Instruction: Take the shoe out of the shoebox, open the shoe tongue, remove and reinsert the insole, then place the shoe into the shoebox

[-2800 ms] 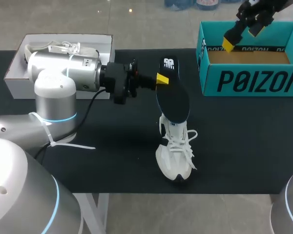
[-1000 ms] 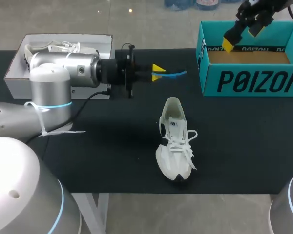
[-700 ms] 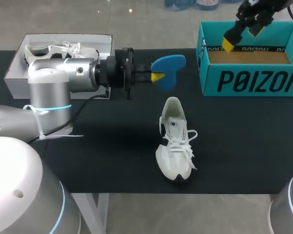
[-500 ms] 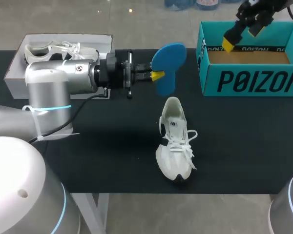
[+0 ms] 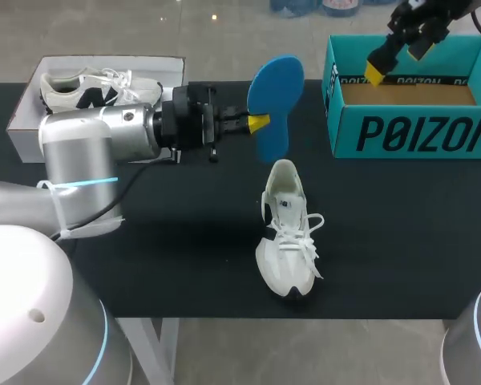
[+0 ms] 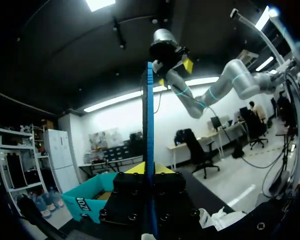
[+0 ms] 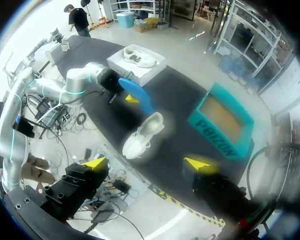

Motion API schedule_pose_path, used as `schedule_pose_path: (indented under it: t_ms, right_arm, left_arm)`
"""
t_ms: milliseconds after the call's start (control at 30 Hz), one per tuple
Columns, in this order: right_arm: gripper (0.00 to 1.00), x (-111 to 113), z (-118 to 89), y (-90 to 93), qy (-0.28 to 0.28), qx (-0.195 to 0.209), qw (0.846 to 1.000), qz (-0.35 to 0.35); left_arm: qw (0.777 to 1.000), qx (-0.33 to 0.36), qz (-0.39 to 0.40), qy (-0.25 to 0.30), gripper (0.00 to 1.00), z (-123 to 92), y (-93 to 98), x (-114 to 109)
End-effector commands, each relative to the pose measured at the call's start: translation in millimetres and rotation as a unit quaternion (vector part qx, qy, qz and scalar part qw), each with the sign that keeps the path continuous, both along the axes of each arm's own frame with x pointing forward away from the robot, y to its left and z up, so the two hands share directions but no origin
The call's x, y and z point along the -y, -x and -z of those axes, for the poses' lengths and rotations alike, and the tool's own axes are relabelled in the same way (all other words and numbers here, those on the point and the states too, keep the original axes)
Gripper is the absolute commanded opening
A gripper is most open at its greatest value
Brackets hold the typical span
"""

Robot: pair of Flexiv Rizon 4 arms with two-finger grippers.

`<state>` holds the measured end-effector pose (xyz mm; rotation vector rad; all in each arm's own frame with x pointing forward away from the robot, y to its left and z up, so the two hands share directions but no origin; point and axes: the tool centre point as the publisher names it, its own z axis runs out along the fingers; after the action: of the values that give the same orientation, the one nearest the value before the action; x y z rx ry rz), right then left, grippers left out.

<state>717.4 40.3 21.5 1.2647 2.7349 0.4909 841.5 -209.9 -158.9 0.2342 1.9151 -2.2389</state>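
Head view | left arm (image 5: 104,143) horizontal | fingers (image 5: 260,123) pinch upright insole (image 5: 273,92)

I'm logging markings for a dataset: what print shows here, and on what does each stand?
Teal shoebox, front wall: large dark brand lettering, legible, not spelled out.
Its inner back wall: the same, smaller.
White shoe, tongue: a small dark mark, too small to read.
Blue insole: no print shows.

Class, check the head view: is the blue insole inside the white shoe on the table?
No, the blue insole is clamped in the left gripper, held up beyond the white shoe and apart from it.
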Motion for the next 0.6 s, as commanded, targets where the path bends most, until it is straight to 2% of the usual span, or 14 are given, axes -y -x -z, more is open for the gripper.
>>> schedule_pose_path:
  t_ms: [33,267,400,600]
  right_arm:
    - [1.0,-1,-1,-1.6,0.001,-0.002,1.0,0.001]
    - [1.0,-1,-1,-1.6,0.001,-0.002,1.0,0.001]
    - [1.0,-1,-1,-1.6,0.001,-0.002,1.0,0.001]
    - [1.0,-1,-1,-1.6,0.001,-0.002,1.0,0.001]
  left_arm:
    - [1.0,0.0,-0.001,-0.001,0.0,0,0.5,0]
    - [1.0,0.0,-0.001,-0.001,0.0,0,0.5,0]
    - [1.0,-0.021,-0.005,-0.013,0.0,8,0.2,4]
    - [0.993,-0.121,0.001,-0.011,0.0,12,-0.5,7]
